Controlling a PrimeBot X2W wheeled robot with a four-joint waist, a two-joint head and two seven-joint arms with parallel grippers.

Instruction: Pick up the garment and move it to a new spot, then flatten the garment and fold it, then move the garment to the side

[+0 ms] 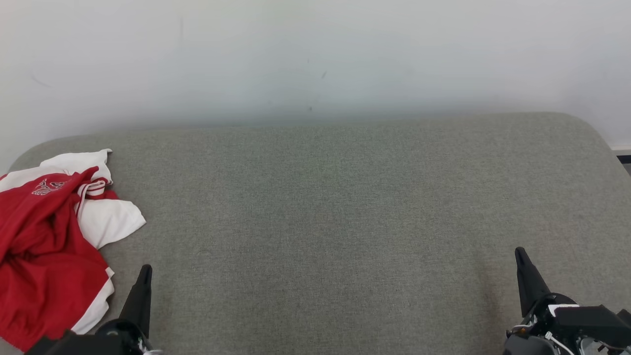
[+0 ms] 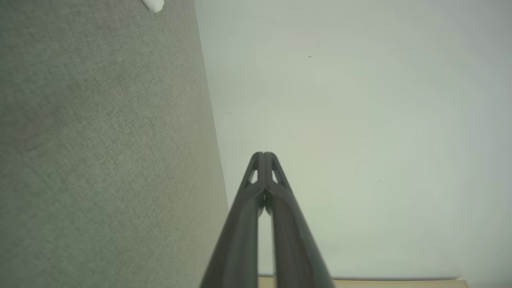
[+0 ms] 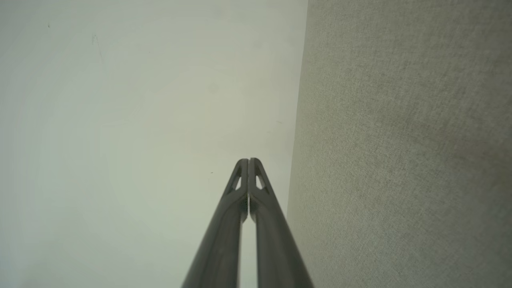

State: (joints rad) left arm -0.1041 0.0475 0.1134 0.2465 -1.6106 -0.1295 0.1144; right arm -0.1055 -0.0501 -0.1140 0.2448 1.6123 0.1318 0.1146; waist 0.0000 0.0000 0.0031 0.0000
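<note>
Head view, garment [image 1: 49, 246] at left edge of grey cushion [image 1: 320, 222]; left pincer [image 1: 145, 269], right pincer [image 1: 519, 252] closed, empty.

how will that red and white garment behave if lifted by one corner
Probably floppy: the garment lies crumpled in soft folds, so it should drape rather than hold shape. Likely light: it looks like thin cloth. Pushed, it may bunch rather than slide; the grey surface looks coarse-woven.

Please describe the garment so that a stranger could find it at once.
Look at the wide grey-green fabric surface below the pale wall. At its left edge lies a crumpled red-and-white cloth garment. Only it is brightly coloured.
</note>
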